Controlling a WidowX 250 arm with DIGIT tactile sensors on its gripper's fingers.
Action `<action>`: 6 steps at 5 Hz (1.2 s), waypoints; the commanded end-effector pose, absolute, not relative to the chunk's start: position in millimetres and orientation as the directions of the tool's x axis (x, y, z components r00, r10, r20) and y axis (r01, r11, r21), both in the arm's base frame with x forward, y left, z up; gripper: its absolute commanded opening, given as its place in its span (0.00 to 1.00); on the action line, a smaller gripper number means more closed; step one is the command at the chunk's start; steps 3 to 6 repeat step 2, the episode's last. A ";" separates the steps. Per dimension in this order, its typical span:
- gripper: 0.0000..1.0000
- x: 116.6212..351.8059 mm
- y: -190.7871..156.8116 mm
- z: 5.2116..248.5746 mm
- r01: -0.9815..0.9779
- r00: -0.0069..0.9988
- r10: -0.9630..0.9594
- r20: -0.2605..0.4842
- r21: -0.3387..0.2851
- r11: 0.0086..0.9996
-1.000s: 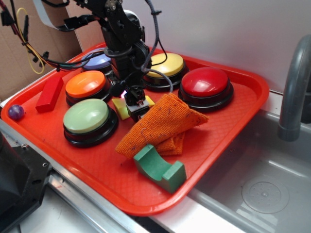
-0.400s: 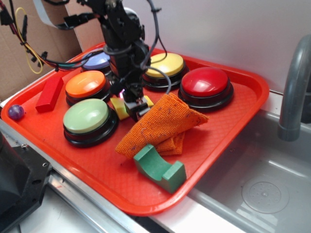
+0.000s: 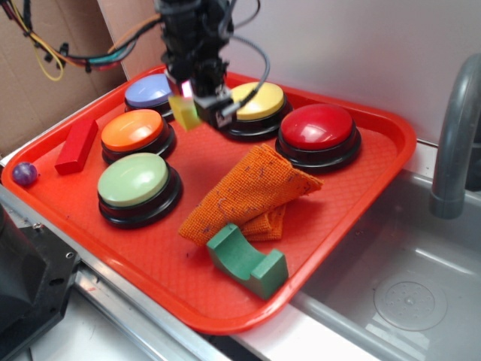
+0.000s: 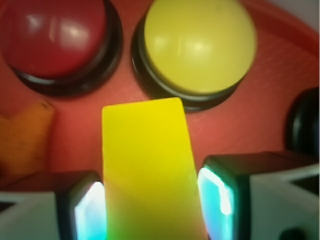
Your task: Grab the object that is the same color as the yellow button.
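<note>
The small yellow block [image 3: 183,111] hangs in the air above the tray, between the orange-topped button [image 3: 132,129] and the yellow button [image 3: 256,101]. My gripper [image 3: 197,107] is shut on it. In the wrist view the yellow block [image 4: 149,165] fills the gap between both fingers [image 4: 89,210], and my gripper [image 4: 152,207] looks down on the yellow button [image 4: 199,46] and the red button [image 4: 52,37].
On the red tray [image 3: 361,195] also stand a pale green button [image 3: 133,179], a blue button [image 3: 149,91] and a red button [image 3: 317,126]. An orange cloth [image 3: 248,192], a green block [image 3: 246,259], a red block [image 3: 77,144] and a purple ball [image 3: 24,174] lie there. A sink [image 3: 406,278] is at right.
My gripper has risen from the tray floor beside the cloth, carrying the yellow block up and slightly back-left toward the buttons.
</note>
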State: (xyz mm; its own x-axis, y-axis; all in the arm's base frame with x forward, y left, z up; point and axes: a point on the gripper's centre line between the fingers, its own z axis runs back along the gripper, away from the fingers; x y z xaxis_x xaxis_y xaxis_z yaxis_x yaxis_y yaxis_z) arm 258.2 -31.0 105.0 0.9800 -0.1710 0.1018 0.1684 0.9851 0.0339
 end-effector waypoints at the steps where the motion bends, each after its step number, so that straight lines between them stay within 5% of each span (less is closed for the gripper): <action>1: 0.00 249.8 -46.2 187.9 0.125 0.946 -0.121 0.302 0.007 0.992; 2: 0.00 253.3 -44.7 177.8 0.123 0.961 -0.104 0.256 -0.059 0.991; 6: 0.00 253.3 -44.7 177.8 0.123 0.961 -0.104 0.256 -0.059 0.991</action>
